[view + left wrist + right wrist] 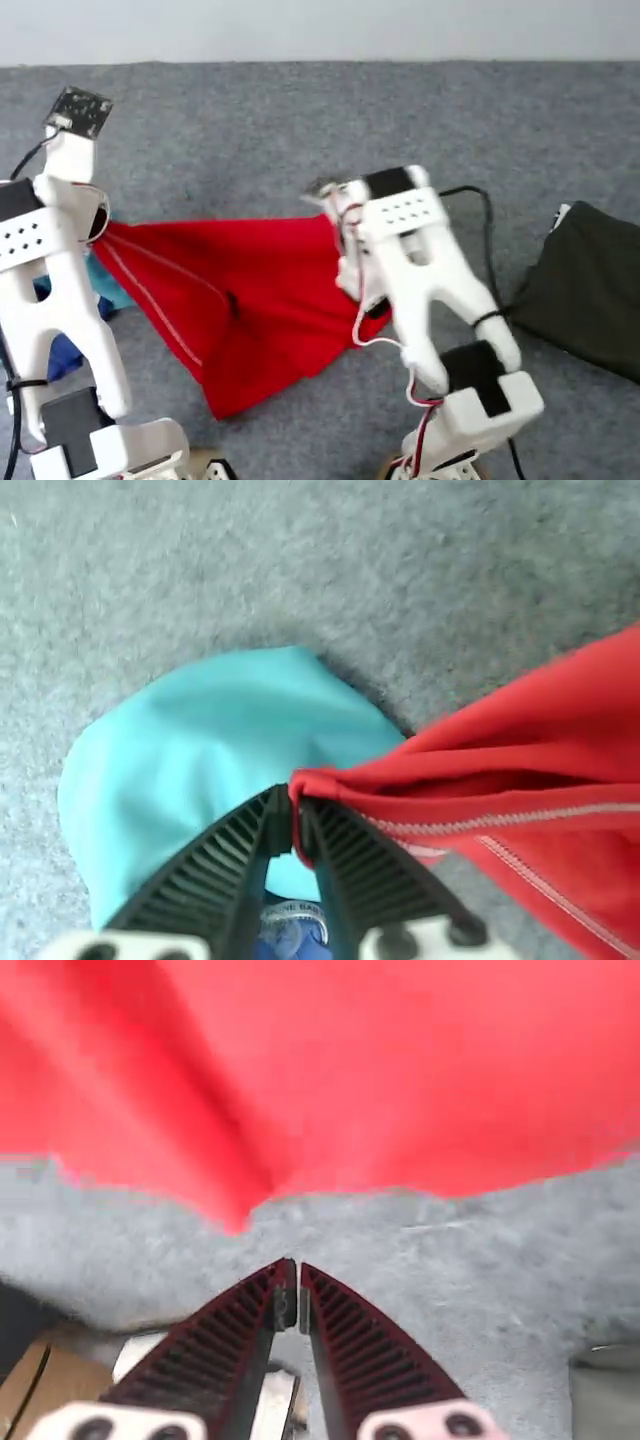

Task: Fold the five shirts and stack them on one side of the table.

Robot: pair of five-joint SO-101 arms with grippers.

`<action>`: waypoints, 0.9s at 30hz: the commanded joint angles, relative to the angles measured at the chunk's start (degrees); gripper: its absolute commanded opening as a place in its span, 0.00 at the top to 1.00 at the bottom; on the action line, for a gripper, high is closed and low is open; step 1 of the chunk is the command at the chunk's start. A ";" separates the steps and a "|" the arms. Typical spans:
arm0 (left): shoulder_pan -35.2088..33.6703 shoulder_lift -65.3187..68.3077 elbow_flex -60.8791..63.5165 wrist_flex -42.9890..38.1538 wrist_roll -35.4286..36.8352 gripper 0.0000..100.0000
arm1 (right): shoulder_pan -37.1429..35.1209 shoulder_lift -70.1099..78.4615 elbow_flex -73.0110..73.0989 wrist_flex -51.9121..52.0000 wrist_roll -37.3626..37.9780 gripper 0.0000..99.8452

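The left arm hides most of the teal shirt point(112, 292) and a blue garment point(62, 355). The dark shirt point(590, 285) is cut off at the frame edge. The left gripper point(295, 820) is clamped on a bunched edge of the red shirt point(520, 780), directly above the teal shirt. The right gripper point(290, 1290) is closed and holds nothing, with the red shirt just beyond its tips.

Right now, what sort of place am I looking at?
Likely a robot practice bench: a grey-covered table, a red shirt pinched in the left gripper, a dark garment lying aside.
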 commanded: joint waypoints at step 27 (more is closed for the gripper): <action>-0.62 -0.44 6.37 -6.24 -0.44 0.99 | -28.09 10.68 -0.18 -0.57 -0.79 0.79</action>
